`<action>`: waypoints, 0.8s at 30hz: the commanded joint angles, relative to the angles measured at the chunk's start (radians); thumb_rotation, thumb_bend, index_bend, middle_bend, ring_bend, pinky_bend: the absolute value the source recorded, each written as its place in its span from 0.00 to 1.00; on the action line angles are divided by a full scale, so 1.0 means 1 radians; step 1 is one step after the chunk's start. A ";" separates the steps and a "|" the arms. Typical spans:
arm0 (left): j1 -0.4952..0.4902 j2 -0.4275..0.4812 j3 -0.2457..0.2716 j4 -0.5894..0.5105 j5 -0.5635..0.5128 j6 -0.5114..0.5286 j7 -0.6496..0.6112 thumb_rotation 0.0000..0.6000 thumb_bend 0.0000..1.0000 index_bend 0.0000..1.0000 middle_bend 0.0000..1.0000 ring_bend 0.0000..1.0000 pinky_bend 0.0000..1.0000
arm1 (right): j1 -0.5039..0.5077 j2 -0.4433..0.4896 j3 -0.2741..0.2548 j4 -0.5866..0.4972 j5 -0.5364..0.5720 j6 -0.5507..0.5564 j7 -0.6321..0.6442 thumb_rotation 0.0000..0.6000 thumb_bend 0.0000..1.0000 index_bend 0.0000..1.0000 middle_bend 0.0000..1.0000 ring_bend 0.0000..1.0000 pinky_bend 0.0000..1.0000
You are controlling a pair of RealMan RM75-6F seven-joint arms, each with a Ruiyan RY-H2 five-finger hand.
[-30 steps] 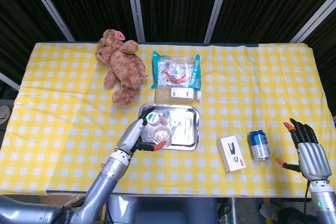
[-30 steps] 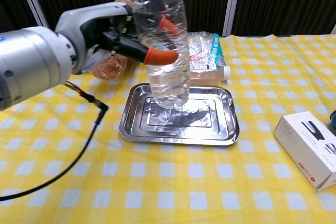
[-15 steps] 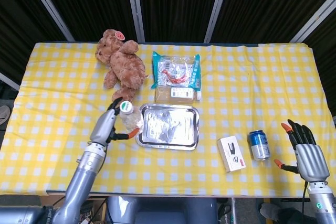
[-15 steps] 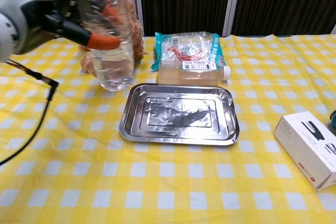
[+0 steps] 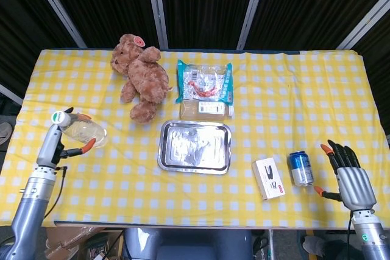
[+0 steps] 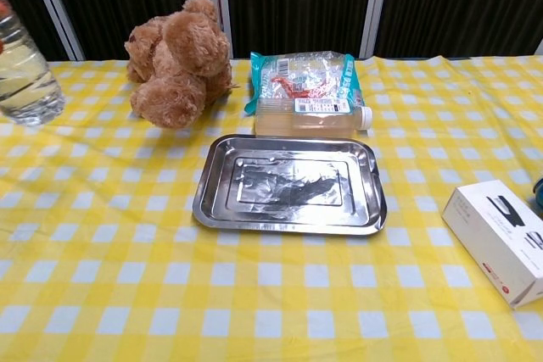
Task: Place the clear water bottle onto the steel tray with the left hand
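Fingers (image 5: 87, 145) of the left hand (image 5: 52, 146) wrap the clear water bottle (image 5: 79, 130), held at the counter's (image 5: 292, 89) far left edge, well apart from the steel tray (image 5: 195, 147), so the carry looks well under way.

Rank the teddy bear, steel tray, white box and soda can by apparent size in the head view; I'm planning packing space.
1. Steel tray and teddy bear: look alike, too close to rank.
2. White box.
3. Soda can.
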 commanded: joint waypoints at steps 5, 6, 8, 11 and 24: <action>-0.014 -0.010 0.012 0.059 0.042 -0.075 -0.018 1.00 0.47 0.49 0.49 0.01 0.04 | 0.004 -0.003 0.000 -0.001 0.004 -0.007 -0.008 1.00 0.05 0.11 0.00 0.00 0.00; -0.026 -0.021 0.007 0.041 0.036 -0.075 0.008 1.00 0.47 0.49 0.49 0.01 0.04 | 0.004 -0.004 0.000 0.000 0.005 -0.008 -0.007 1.00 0.05 0.11 0.00 0.00 0.00; -0.051 -0.046 -0.001 0.008 0.018 -0.071 0.077 1.00 0.47 0.49 0.49 0.01 0.04 | 0.004 -0.003 0.001 0.002 0.005 -0.008 -0.005 1.00 0.05 0.11 0.00 0.00 0.00; -0.093 -0.098 -0.015 -0.047 -0.015 -0.057 0.184 1.00 0.47 0.49 0.49 0.01 0.04 | 0.004 -0.002 0.001 0.004 0.007 -0.007 0.000 1.00 0.05 0.11 0.00 0.00 0.00; -0.307 -0.456 -0.058 -0.061 -0.235 0.061 0.654 1.00 0.47 0.49 0.49 0.01 0.04 | -0.001 0.010 -0.001 0.006 -0.002 0.006 0.037 1.00 0.05 0.11 0.00 0.00 0.00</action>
